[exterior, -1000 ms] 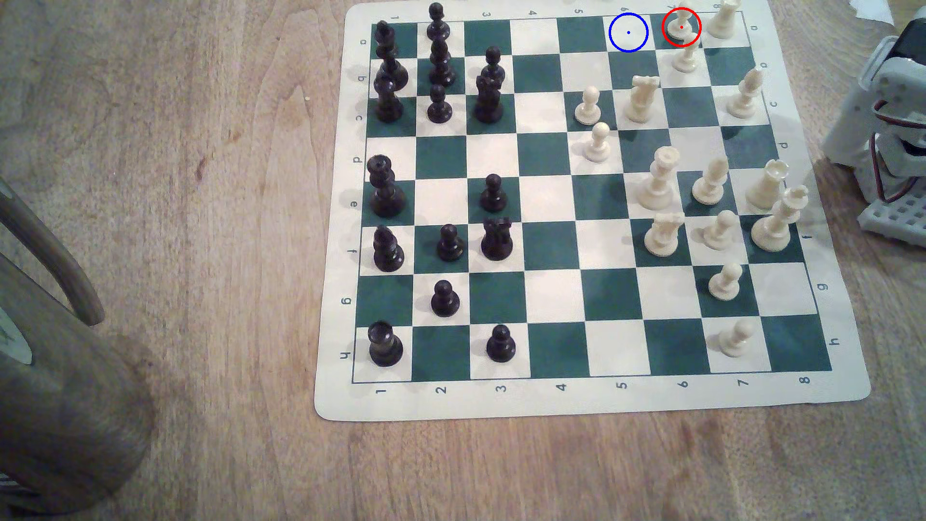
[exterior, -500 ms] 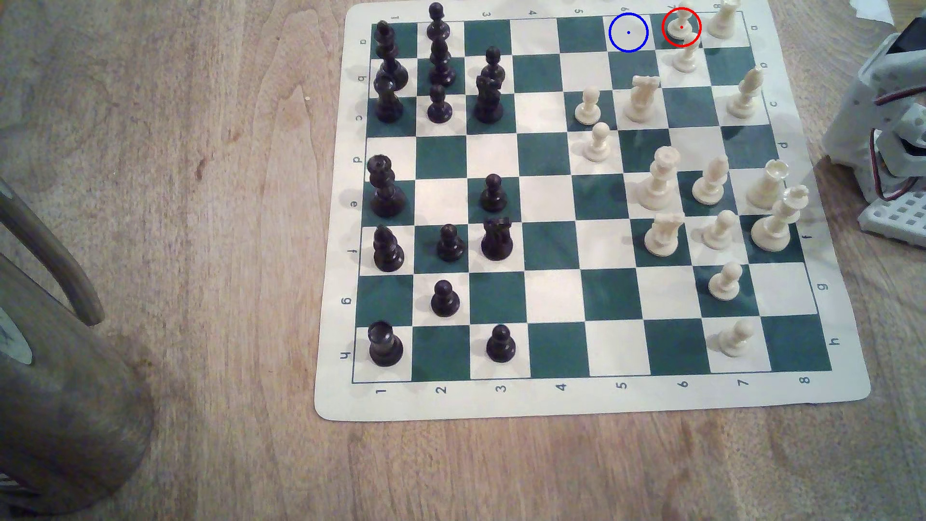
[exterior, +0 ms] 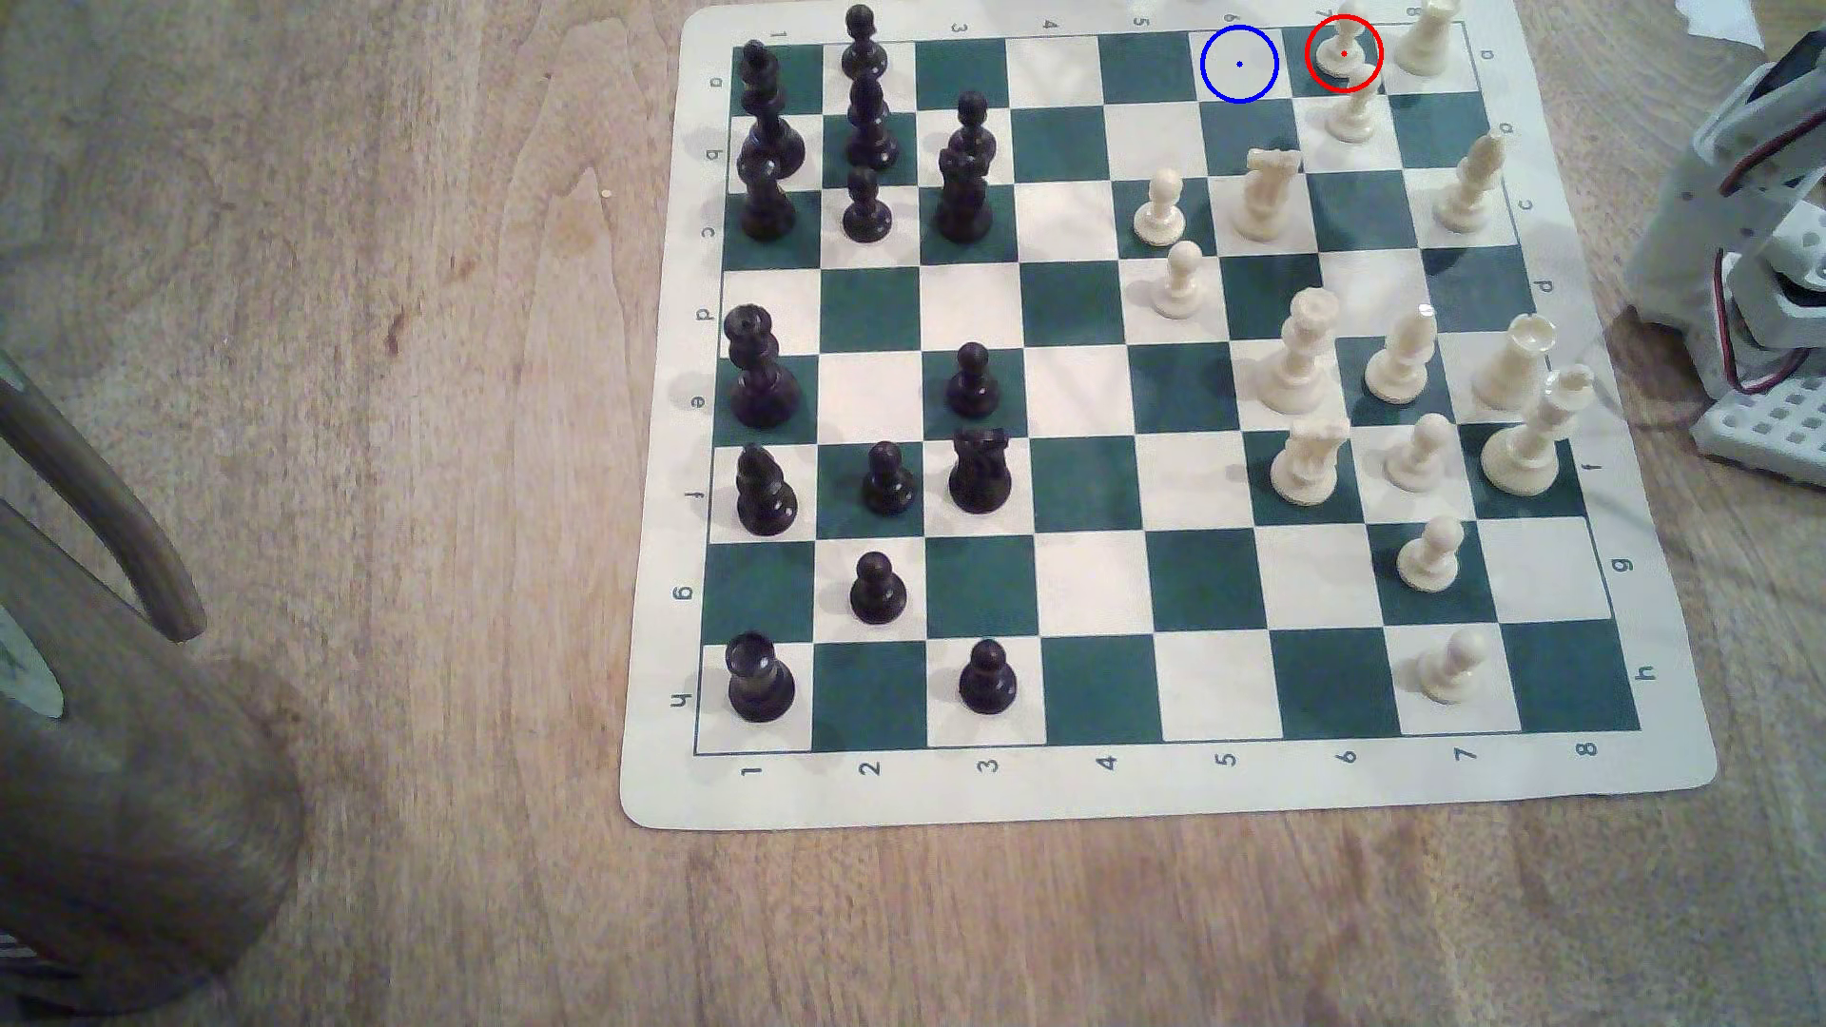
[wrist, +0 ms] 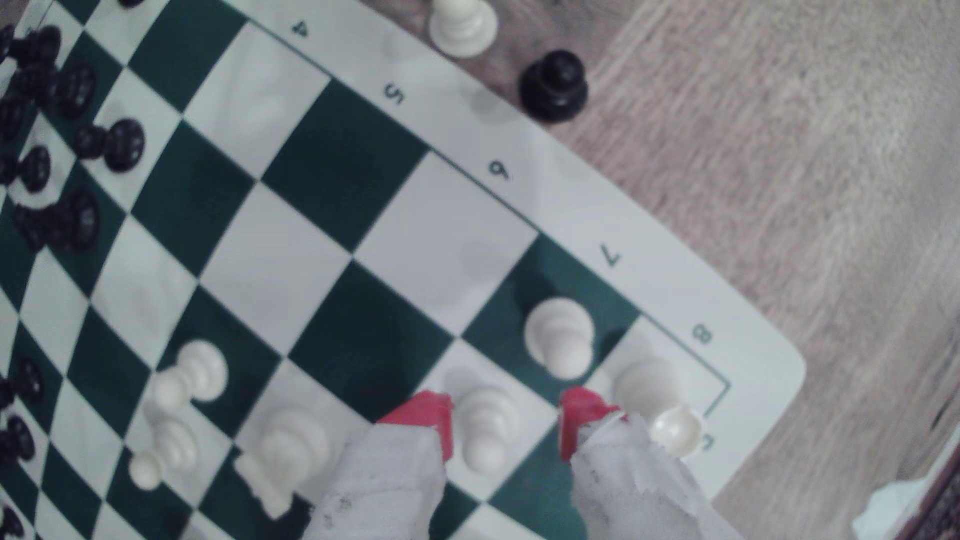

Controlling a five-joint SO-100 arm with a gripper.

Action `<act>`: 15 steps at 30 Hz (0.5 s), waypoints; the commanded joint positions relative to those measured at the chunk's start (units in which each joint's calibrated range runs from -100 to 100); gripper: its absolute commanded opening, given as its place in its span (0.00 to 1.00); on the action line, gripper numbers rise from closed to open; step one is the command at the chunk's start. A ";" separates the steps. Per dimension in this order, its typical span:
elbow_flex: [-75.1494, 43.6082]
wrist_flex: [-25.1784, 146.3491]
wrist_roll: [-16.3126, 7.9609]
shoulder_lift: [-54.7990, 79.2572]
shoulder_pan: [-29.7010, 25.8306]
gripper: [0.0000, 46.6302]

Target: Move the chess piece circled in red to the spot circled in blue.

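The chess piece circled in red [exterior: 1342, 51] is a small cream pawn on a dark green square in the board's far row, near the exterior view's right. In the wrist view this pawn [wrist: 558, 335] stands just beyond my gripper [wrist: 506, 420]. The gripper is open, its red-tipped fingers [wrist: 426, 415] apart with nothing held. Another cream pawn [wrist: 485, 426] appears in the gap between them, on the neighbouring white square. The spot circled in blue [exterior: 1239, 64] is the bare white square [wrist: 452, 233] beside the pawn, under the number 6.
A taller cream piece [exterior: 1428, 39] fills the corner square beside the circled pawn. A cream knight [exterior: 1267, 193] and more cream pawns stand nearby. A black pawn [wrist: 553, 85] and a cream piece [wrist: 462, 26] sit off the board. The arm's body [exterior: 1759, 247] is at the exterior view's right edge.
The arm at the exterior view's right edge has turned and shifted a little. No chess piece has moved.
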 commanded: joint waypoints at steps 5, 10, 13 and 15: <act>-4.37 -0.23 0.39 3.19 0.82 0.20; -4.28 -0.88 0.49 5.74 1.37 0.22; -4.73 -1.13 0.68 7.01 1.92 0.31; -4.46 -1.54 0.83 7.18 2.23 0.33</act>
